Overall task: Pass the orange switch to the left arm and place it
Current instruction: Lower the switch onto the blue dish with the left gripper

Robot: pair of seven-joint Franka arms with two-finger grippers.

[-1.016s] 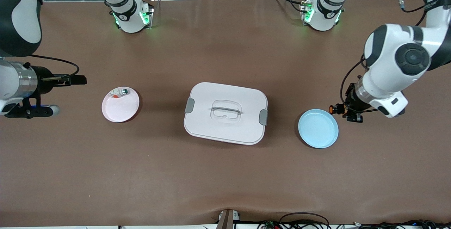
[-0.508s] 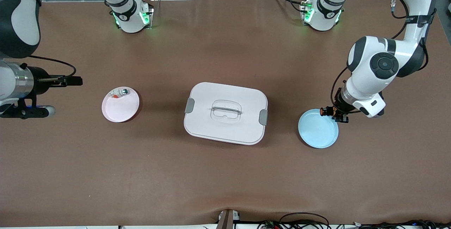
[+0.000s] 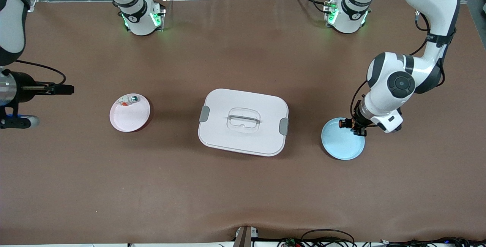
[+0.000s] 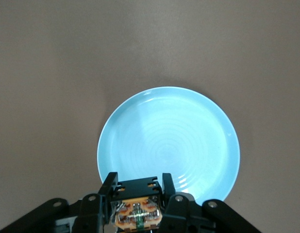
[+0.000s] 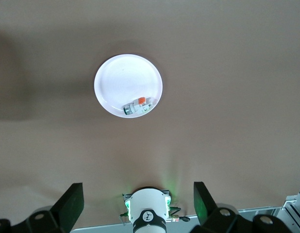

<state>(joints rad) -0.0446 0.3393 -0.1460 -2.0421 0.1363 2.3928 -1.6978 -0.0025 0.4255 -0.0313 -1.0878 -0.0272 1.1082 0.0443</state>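
pink plate [image 3: 130, 117] holding a white-silver piece [image 3: 130, 100]; blue plate [image 3: 343, 143].

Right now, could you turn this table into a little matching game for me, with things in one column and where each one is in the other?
Things:
1. orange switch
2. box
3. small white-silver piece
4. right gripper

Places:
A. on the pink plate
B. between the two plates
C. open, near the right arm's end of the table
D. held in the left gripper over the blue plate

Pairs: 1-D, 2-B, 3-A, 4-C
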